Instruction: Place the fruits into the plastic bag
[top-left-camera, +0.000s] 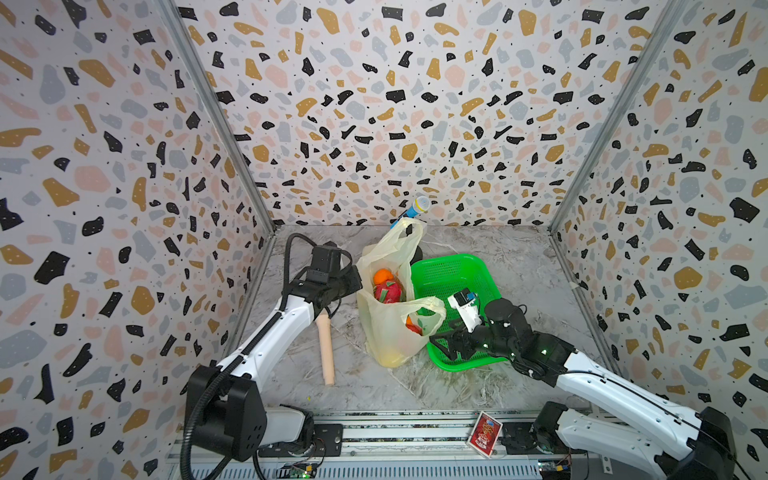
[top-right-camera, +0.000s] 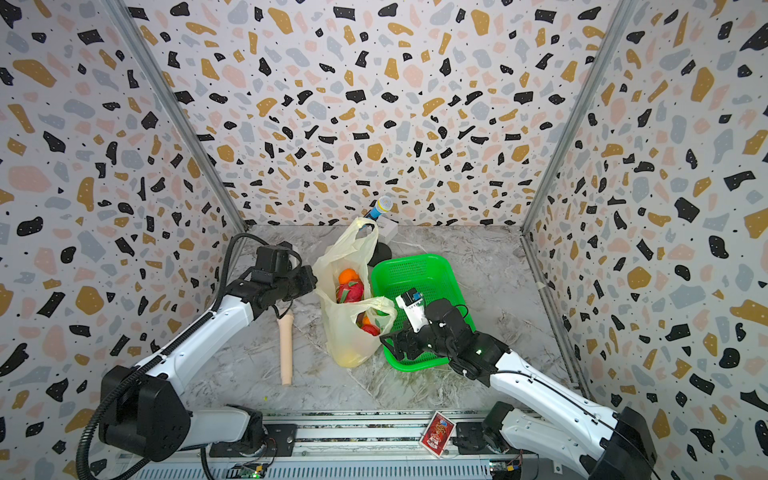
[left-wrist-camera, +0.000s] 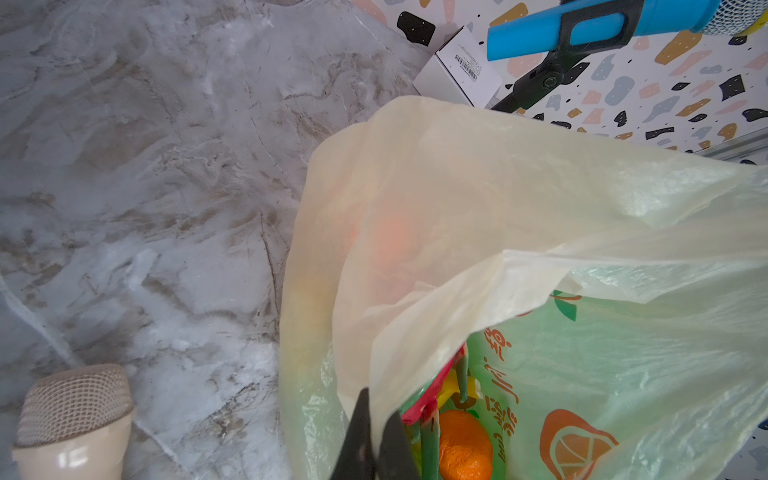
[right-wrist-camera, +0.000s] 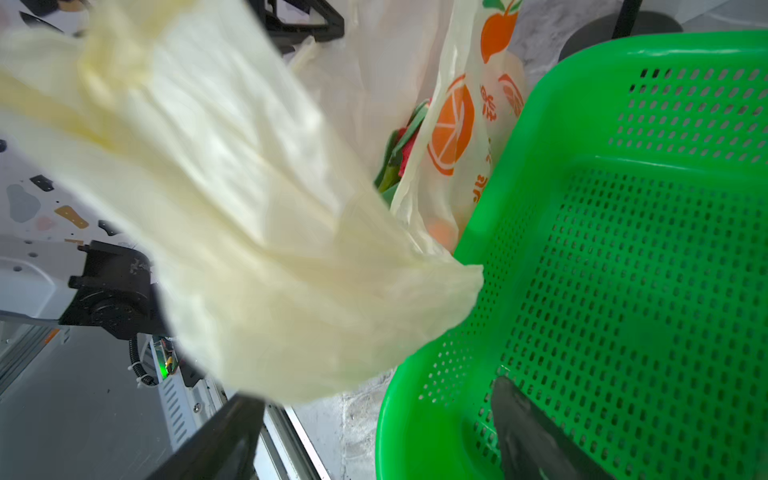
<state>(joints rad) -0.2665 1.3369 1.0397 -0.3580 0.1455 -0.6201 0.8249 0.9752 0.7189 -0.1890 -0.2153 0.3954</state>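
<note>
The plastic bag is thin, soft film. It weighs almost nothing, sags wherever it isn't held, and crumples and slips under a pinch, so I judge the mouth rim or a handle loop to be the places to take it, never the belly.

My left gripper is fully closed on a fold of that rim. In the left wrist view the film runs straight into my fingertips, and the mouth opens just beyond them. Right past the pinch, inside the bag, lie an orange and the dragon fruit, red with green scales.

My right gripper is spread wide and holds nothing. The bag's near handle loop hangs just ahead of the open jaws and appears to touch neither finger. The green basket sits beneath and beyond them.

The toy fruits look light, hard and smooth, so they are likely to roll. I see none in the basket, though my own arm covers its near corner in both top views, so I can't be certain.
</note>
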